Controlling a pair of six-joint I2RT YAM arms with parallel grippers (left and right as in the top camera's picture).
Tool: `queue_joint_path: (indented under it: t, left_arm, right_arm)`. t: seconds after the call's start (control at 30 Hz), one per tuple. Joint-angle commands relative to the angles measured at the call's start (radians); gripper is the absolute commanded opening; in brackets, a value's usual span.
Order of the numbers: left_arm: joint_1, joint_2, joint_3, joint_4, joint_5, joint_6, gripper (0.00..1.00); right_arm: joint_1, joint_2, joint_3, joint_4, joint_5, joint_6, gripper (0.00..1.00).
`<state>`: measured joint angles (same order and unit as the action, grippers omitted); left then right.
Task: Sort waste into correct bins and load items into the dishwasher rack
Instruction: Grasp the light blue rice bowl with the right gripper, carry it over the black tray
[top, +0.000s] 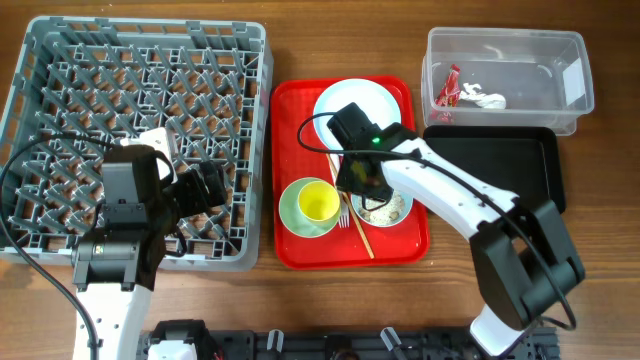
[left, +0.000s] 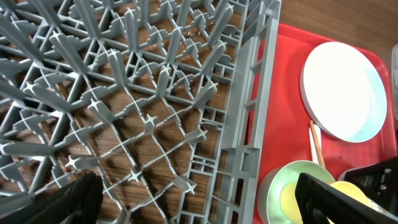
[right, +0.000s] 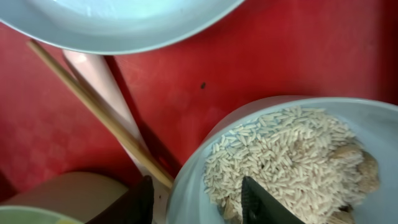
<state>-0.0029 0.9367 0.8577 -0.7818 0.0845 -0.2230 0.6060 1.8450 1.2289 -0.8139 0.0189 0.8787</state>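
Observation:
My right gripper (top: 364, 188) (right: 196, 202) is open and low over the red tray, its fingers straddling the left rim of the pale-blue bowl (top: 398, 214) (right: 196, 158). The bowl holds rice grains and beige scraps (right: 292, 155). The chopsticks (top: 362, 238) (right: 93, 102) lie beside it. The fork (top: 344, 216) lies by the pale-green bowl (top: 290, 205) (left: 277, 186), which holds the yellow cup (top: 318, 202) (left: 348, 190). The pale-blue plate (top: 360, 105) (left: 345, 90) (right: 124, 18) lies at the tray's back. My left gripper (top: 205, 185) (left: 199, 205) is open and empty over the grey dishwasher rack (top: 255, 150) (left: 155, 93).
The flat red tray (top: 290, 110) (left: 280, 93) lies right of the rack. The clear tub (top: 570, 90) at the back right holds the red wrapper (top: 447, 90) and the white tissue (top: 485, 98). The black tray (top: 500, 160) sits in front of it.

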Motion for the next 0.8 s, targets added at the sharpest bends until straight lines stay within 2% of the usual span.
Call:
queue_joint_path:
  t: [0.0, 0.07, 0.13, 0.2, 0.33, 0.53, 0.67, 0.77]
  left_arm:
    - [-0.003, -0.006, 0.019, 0.002, 0.016, -0.005, 1.00]
    - [-0.003, -0.006, 0.019, 0.002, 0.016, -0.005, 1.00]
    - [-0.003, -0.006, 0.019, 0.002, 0.016, -0.005, 1.00]
    - [-0.003, -0.006, 0.019, 0.002, 0.016, -0.005, 1.00]
    - [-0.003, -0.006, 0.019, 0.002, 0.016, -0.005, 1.00]
    - [-0.003, -0.006, 0.019, 0.002, 0.016, -0.005, 1.00]
    - [-0.003, -0.006, 0.019, 0.002, 0.016, -0.005, 1.00]
    - [-0.003, -0.006, 0.019, 0.002, 0.016, -0.005, 1.00]
  right_arm:
    - [0.006, 0.058, -0.006, 0.003, -0.042, 0.019, 0.38]
    - [0.006, 0.061, -0.006, 0.014, -0.053, 0.018, 0.29]
    - [0.006, 0.061, -0.006, 0.018, -0.053, 0.018, 0.14]
    - [0.006, 0.058, -0.006, 0.018, -0.053, 0.011, 0.04]
    - [0.006, 0.029, -0.002, 0.014, -0.053, -0.020, 0.04]
    - [-0.014, -0.133, 0.020, -0.009, -0.064, -0.177, 0.04]
    - [-0.140, -0.285, 0.021, -0.010, -0.196, -0.336, 0.04]
    - [-0.283, -0.312, 0.021, -0.010, -0.367, -0.434, 0.04]
